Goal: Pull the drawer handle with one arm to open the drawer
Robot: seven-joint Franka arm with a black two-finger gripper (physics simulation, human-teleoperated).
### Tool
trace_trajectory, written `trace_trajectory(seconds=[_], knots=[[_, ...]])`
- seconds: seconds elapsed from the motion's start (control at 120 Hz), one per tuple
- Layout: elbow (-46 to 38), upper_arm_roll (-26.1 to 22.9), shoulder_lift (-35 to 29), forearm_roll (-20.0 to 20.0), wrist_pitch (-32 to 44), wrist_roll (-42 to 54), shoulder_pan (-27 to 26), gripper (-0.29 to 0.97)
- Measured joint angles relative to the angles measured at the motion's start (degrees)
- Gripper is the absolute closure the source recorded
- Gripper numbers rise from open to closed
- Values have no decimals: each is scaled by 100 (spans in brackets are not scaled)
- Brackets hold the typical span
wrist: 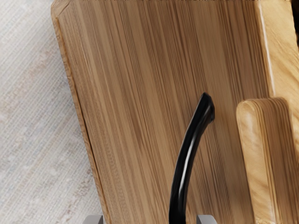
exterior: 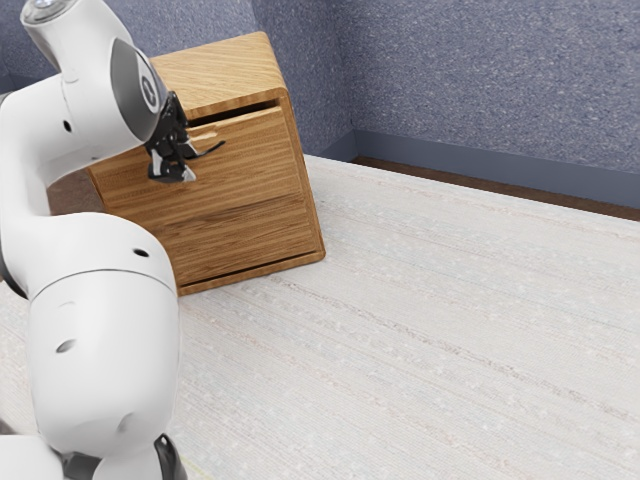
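At top drawer (exterior: pixel 250 150) front, gripper (exterior: pixel 175 172) spread wide around black handle (wrist: pixel 191 149); drawer slightly ajar.

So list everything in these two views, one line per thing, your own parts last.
cabinet: one, light brown wood, on the table at the exterior view's upper left.
top drawer: one, same wood, slightly ajar.
handle: one, black, curved, on the cabinet's front.
table: one, whitish, under the cabinet.
wall: blue-grey with a darker baseboard, behind the table.
arm: one, white, coming in from the exterior view's left.
fingers: two, dark, open on either side of the handle.
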Motion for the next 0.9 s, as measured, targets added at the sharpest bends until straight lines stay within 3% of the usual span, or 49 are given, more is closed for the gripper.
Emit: trace_trajectory(seconds=[0.275,0.9], knots=[[-171,57,-24,9,-31,13,-58,56],[-386,287,-110,9,-34,18,-428,58]])
